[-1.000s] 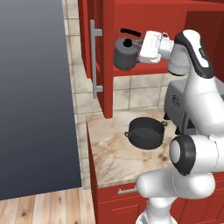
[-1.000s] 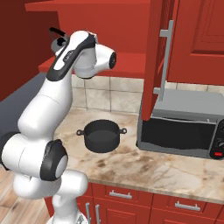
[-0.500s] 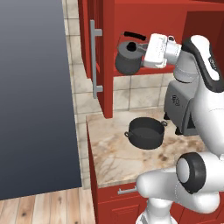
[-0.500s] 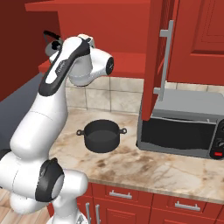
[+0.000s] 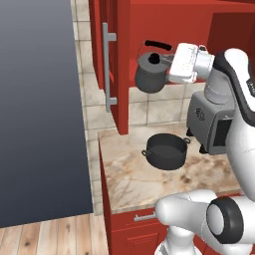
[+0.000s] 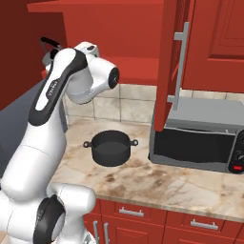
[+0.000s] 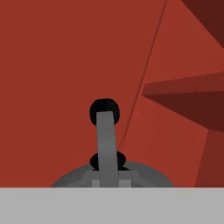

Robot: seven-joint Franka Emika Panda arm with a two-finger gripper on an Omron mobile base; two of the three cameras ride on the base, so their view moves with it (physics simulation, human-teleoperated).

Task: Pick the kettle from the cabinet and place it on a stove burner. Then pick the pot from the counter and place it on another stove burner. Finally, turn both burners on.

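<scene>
The dark grey kettle (image 5: pixel 151 75) hangs tilted in the air in front of the open red cabinet (image 5: pixel 164 20), above the counter. My gripper (image 5: pixel 168 58) is shut on its right side, by the rim. In the hand view the kettle's lid and handle (image 7: pixel 106 135) sit close below me against the red cabinet wall. My arm covers most of the kettle in the right base view, where a bit of the handle (image 6: pixel 49 44) sticks out. The black pot (image 5: pixel 167 151) (image 6: pixel 111 148) stands on the marbled counter (image 5: pixel 130 180). The stove burners are out of view.
The cabinet door (image 5: pixel 110 60) stands open to the kettle's left with its long grey bar handle (image 5: pixel 106 67). A grey microwave (image 6: pixel 202 137) sits on the counter to the right of the pot. A tall dark panel (image 5: pixel 37 114) borders the counter's left end.
The kettle, held in my gripper, has come a little out of the cabinet, to the right and slightly down. The pot has not moved.
</scene>
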